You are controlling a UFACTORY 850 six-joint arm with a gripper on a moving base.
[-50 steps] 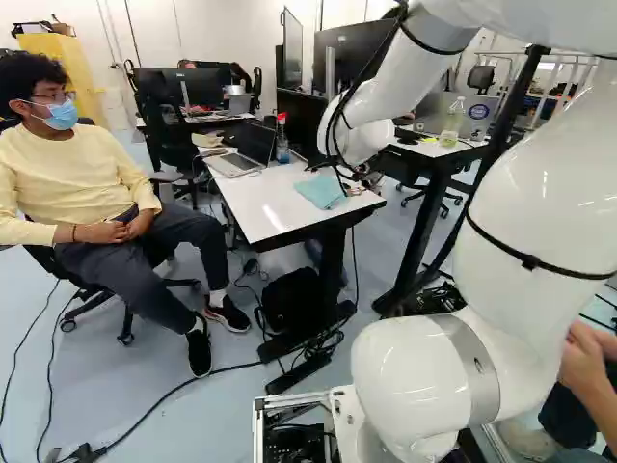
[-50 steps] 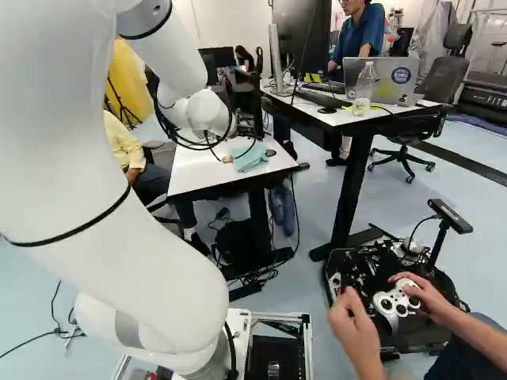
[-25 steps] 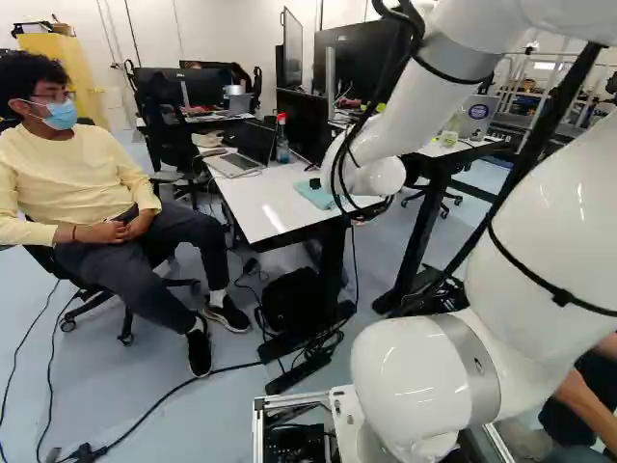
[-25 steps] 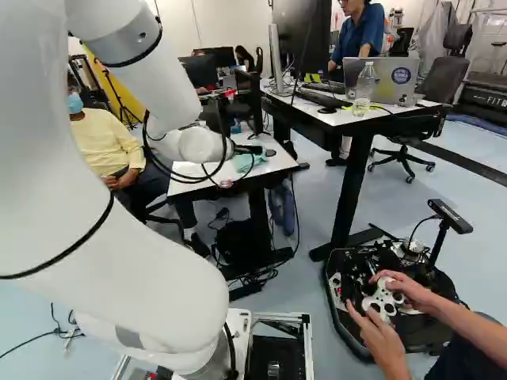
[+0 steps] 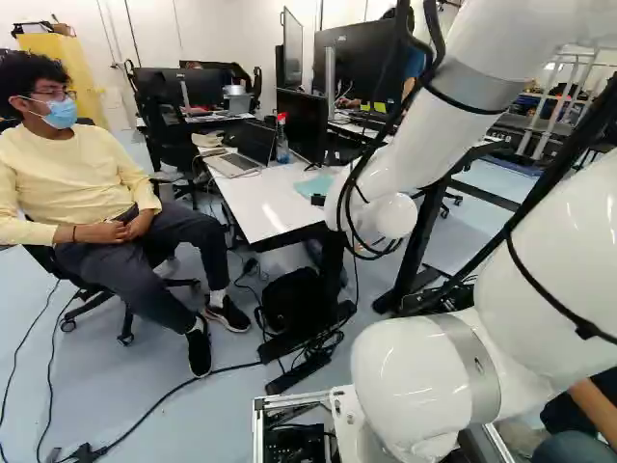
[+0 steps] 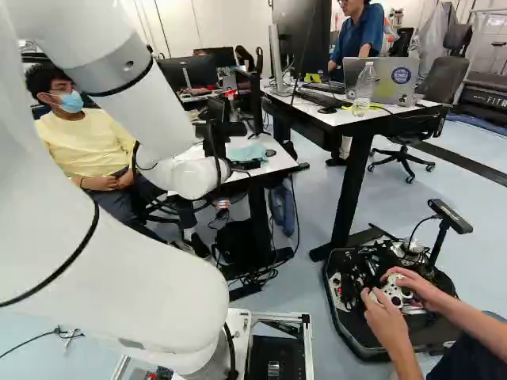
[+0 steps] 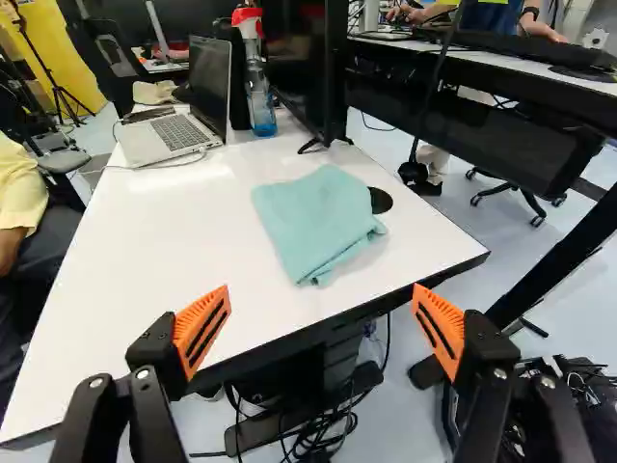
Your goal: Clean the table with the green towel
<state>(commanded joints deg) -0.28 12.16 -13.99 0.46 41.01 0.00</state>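
- The green towel lay loosely folded on the white desk, near the desk's front corner, beside a small dark round spot in the top.
- Your claw stood wide open with nothing between its orange pads; it hung off the desk's near edge, apart from the towel, looking down over the top.
- The scene fitted two stages: towel waiting to be picked up for wiping, or put down once the wiping was over. The desk's surface showed no stain I could make out, so I could not settle which.
- If a grasp was meant: you had best come in over the edge, centre the towel's bunched near fold between the pads, and close low enough to catch more than one layer.
- Hazards noted: laptop and bottle at the far end; cables under the desk.
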